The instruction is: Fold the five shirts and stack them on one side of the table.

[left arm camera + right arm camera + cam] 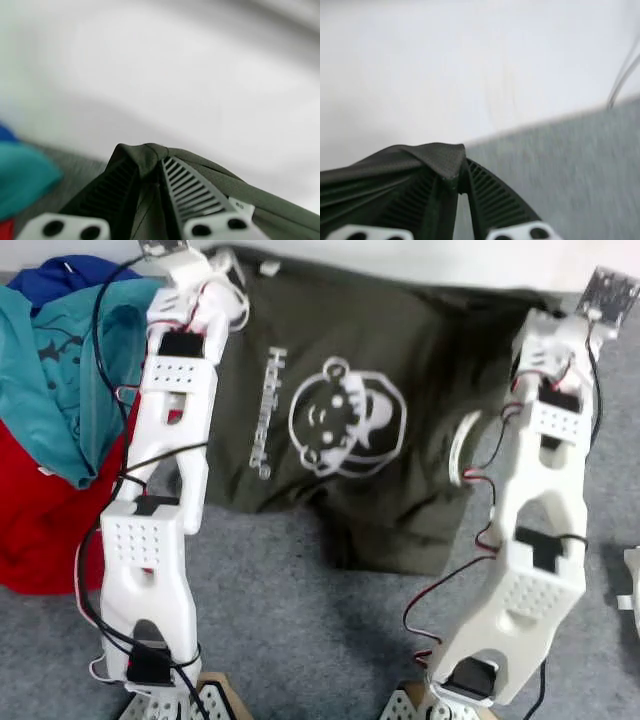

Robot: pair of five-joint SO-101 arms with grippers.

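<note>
An olive-green shirt (pixel 330 430) with a white cartoon print hangs spread over the far middle of the table. My left gripper (pixel 150 167) is shut on a pinched corner of the olive shirt (pixel 145 152) at the table's far edge; in the high view that arm (pixel 165 440) stretches up the left side. My right gripper (pixel 457 177) is shut on another corner of the olive shirt (pixel 435 155), with its arm (pixel 540 500) reaching up the right side. A teal shirt (pixel 60 380), a red shirt (pixel 45 530) and a blue shirt (pixel 60 275) lie heaped at the left.
Grey carpet-like table surface (pixel 320 640) is bare in front of the olive shirt. A white wall (pixel 175 65) rises just beyond the far edge. A small white object (pixel 630 585) sits at the right edge.
</note>
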